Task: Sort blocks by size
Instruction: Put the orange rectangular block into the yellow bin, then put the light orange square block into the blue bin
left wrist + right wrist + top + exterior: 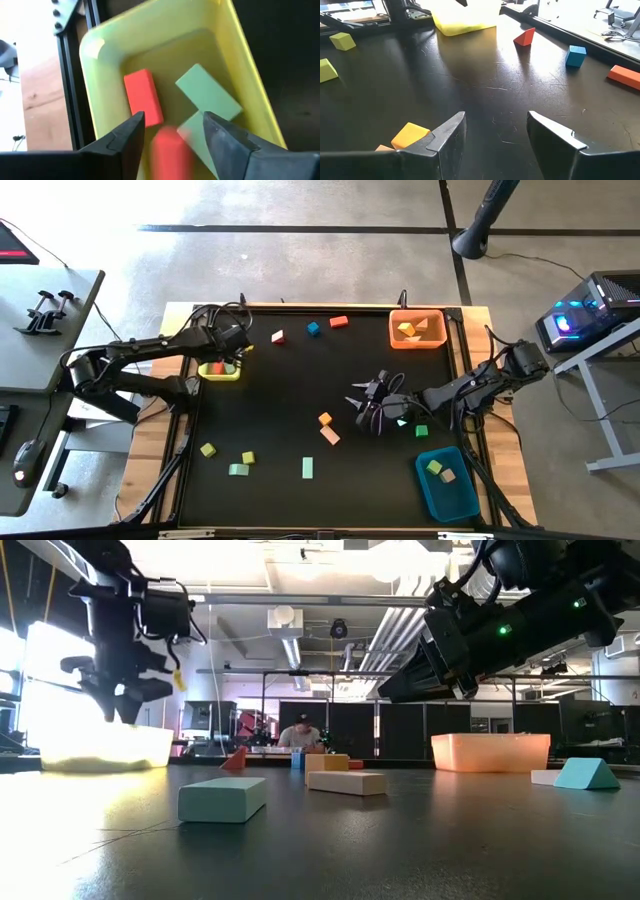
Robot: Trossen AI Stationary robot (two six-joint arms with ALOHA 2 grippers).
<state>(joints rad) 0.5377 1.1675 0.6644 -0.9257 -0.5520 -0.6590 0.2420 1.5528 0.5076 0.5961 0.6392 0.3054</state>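
The left gripper [172, 127] hangs over the yellow bin [219, 372] at the table's left edge, its fingers spread apart with nothing clamped between them. Right below the gap a red bar [171, 152] shows blurred, apart from both fingers; whether it is in the air or already lying in the bin cannot be told. Inside the bin lie another red bar [143, 96] and two mint blocks [208, 93], one partly under the other. The right gripper [496, 131] hangs well above the middle of the black table [280, 410], fingers set wide and empty, with an orange block [410, 135] just beside its one finger. Past it on the mat stand a red wedge [525, 36], a blue cube [576, 55] and an orange bar [625, 76], and two yellow-green blocks [342, 40] lie off to the other side. The orange bin [417, 329] at the far right corner holds a few blocks, and the blue bin [448, 484] at the near right corner holds two. More blocks are scattered along the near left part of the table, among them a mint bar [308, 468].
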